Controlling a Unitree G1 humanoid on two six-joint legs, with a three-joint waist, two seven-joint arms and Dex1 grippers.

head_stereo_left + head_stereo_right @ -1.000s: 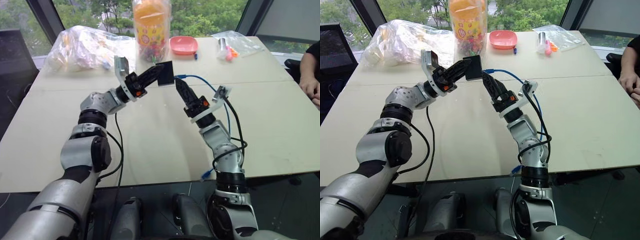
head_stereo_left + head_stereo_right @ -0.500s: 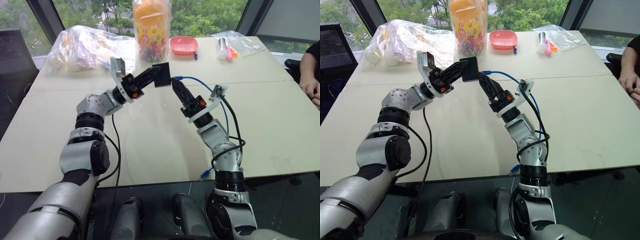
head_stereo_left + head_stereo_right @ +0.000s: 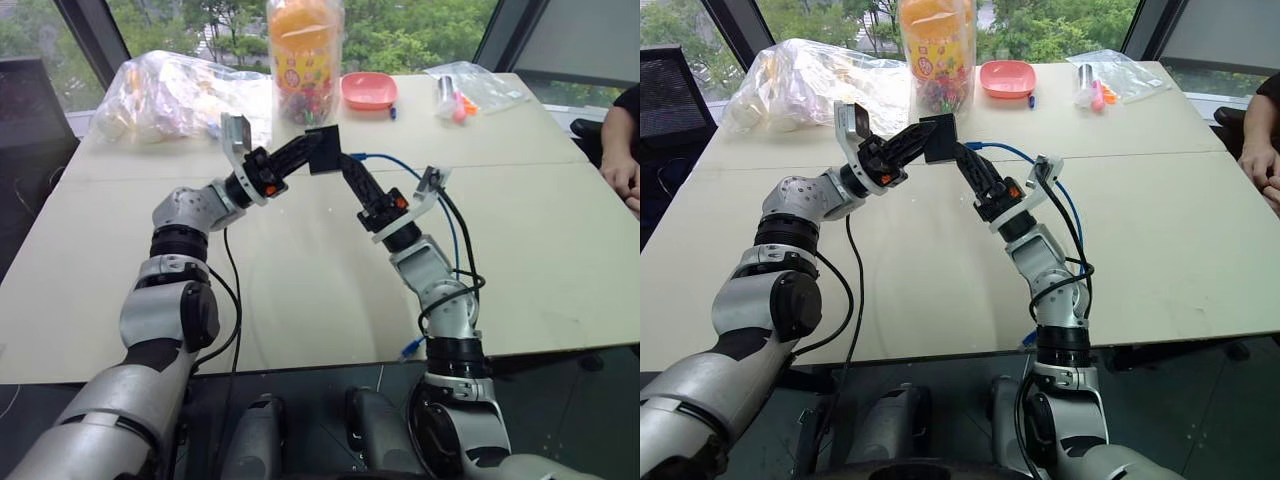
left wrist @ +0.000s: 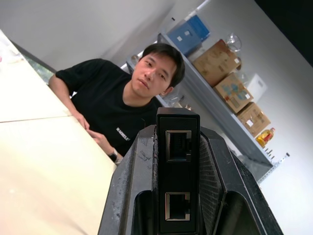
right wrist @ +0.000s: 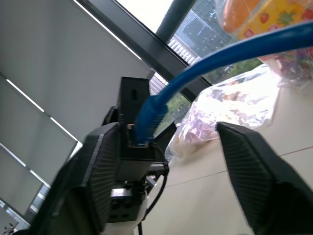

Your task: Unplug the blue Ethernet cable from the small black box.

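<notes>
Left gripper (image 3: 312,151), fingers clamped on the small black box (image 3: 323,150), holds it raised above the tabletop (image 3: 300,290). 2 ports show on one box face. Blue Ethernet cable (image 3: 400,166) plugged into the box. Right gripper (image 3: 350,170) at the plug, fingers apart around it.

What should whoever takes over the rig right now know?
Left gripper: shut on the box, held up over the table.
Right gripper: open, its fingers either side of the cable at the plug, not clamped.
Cable: plugged into the box; the rest trails past the right arm to just inside the near table edge.
Done: box lifted, right gripper lined up on the plug.
Left: close on the plug, pull it out, keep the box steady.
</notes>
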